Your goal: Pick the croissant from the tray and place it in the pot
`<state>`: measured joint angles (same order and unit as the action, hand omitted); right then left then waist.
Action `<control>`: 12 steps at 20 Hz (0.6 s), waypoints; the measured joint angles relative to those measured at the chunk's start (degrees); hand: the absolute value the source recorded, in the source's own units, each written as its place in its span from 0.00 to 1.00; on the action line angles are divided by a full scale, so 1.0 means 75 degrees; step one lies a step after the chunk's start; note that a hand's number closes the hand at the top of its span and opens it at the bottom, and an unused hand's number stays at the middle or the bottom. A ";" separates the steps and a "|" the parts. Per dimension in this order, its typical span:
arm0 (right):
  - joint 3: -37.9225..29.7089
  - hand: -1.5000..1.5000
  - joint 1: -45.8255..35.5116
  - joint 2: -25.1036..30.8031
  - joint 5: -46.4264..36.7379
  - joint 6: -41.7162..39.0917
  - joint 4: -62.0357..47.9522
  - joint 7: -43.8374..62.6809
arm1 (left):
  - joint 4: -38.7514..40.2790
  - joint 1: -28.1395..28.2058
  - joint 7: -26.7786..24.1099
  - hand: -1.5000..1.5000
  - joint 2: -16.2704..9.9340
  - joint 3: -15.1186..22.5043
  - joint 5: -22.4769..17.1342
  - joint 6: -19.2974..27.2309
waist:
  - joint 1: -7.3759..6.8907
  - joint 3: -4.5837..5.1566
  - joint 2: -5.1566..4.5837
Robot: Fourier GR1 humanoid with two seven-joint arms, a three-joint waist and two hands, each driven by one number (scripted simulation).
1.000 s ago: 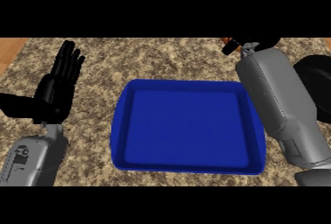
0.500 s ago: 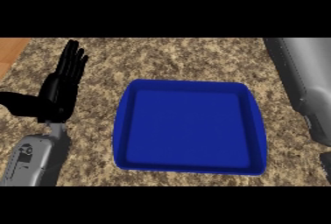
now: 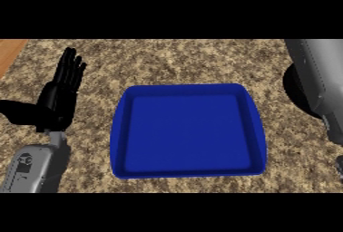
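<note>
I see the blue tray on the worktop with no croissant on it, and part of a dark pot at the right edge. My left hand rests at nine o'clock, fingers straight and released. My right forearm passes at three o'clock; its hand is outside the view. A croissant is light and flaky, I think, so I would hold its thick middle.

A kitchen: speckled granite counter bearing a blue tray.
</note>
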<state>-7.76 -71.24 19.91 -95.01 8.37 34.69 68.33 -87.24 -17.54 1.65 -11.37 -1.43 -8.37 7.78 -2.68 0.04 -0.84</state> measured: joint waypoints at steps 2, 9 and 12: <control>-0.0179 1.00 0.0113 0.0094 -0.0062 0.0083 0.0044 -0.0035 | 0.0079 0.0056 -0.0050 0.50 -0.0021 -0.0074 -0.0010 -0.0002 | 0.0093 -0.0002 0.0024; -0.0795 1.00 0.1020 0.0457 0.0010 0.0560 0.0555 -0.0433 | 0.0043 0.0078 0.0093 0.50 -0.0232 -0.0378 -0.0121 -0.0049 | 0.0304 -0.0006 0.0098; -0.1053 1.00 0.1493 0.0626 0.0172 0.0783 0.0795 -0.0697 | 0.0098 0.0108 0.0019 0.50 -0.0202 -0.0406 -0.0109 -0.0065 | 0.0340 -0.0008 0.0104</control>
<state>-15.66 -60.04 24.60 -93.72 14.24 40.64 63.10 -86.50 -16.73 1.79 -12.89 -4.48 -9.18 7.30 -0.13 -0.02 -0.06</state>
